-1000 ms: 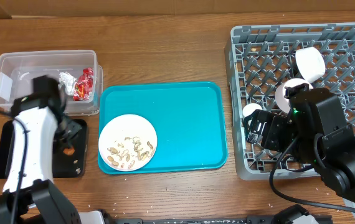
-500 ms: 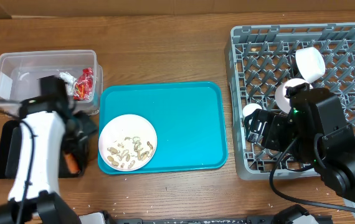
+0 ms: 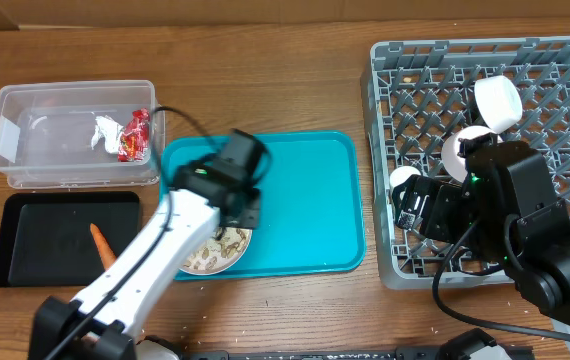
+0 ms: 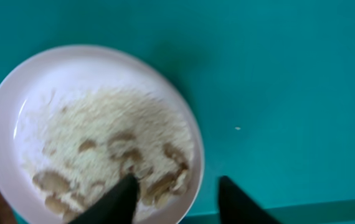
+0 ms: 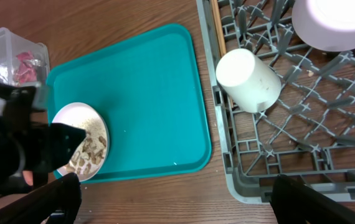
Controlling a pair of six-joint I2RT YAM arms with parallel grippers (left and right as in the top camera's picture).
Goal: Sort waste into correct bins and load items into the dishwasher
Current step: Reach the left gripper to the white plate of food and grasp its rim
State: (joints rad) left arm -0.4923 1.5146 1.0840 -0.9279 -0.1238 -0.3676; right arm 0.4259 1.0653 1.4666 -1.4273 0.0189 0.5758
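Note:
The white plate with rice-like scraps lies at the left of the teal tray. My left gripper is open just above it. In the left wrist view its fingers straddle the plate's right rim, one over the scraps and one over the tray. The carrot lies in the black tray. The red wrapper and the paper ball lie in the clear tub. Two bowls and the cup sit in the grey dish rack. My right gripper is open and empty over the rack's front left corner.
The right wrist view shows the cup on its side in the rack, a bowl behind it, and the teal tray with the plate. Bare wood lies between tray and rack.
My left arm has swung right from the black tray to the plate on the teal tray. The carrot now lies uncovered in the black tray. The right arm has not moved.

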